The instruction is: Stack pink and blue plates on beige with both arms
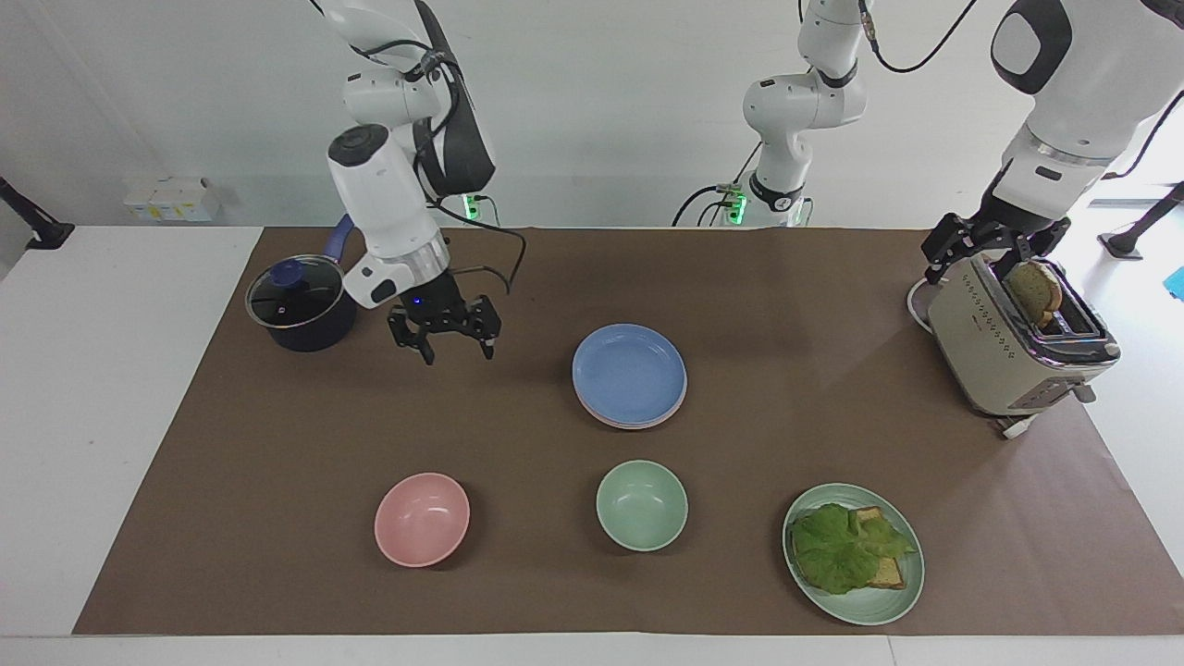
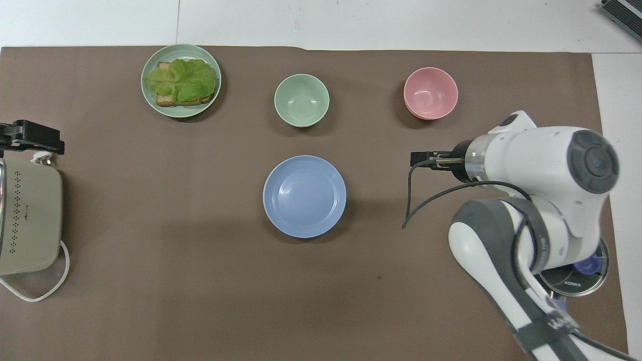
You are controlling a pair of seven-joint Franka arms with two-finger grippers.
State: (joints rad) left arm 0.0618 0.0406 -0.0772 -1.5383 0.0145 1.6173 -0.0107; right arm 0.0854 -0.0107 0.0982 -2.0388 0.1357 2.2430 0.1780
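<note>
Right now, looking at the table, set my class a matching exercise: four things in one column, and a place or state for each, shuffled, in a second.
Things
1. blue plate
2. lettuce
3. bread slice
4. right gripper

Places or states
A. standing in the toaster slot
B. open, empty, above the bare mat
C. on top of the plate stack in the middle of the mat
D. lying on toast on the pale green plate

Pairs: 1-C, 2-D, 3-A, 4-B
</note>
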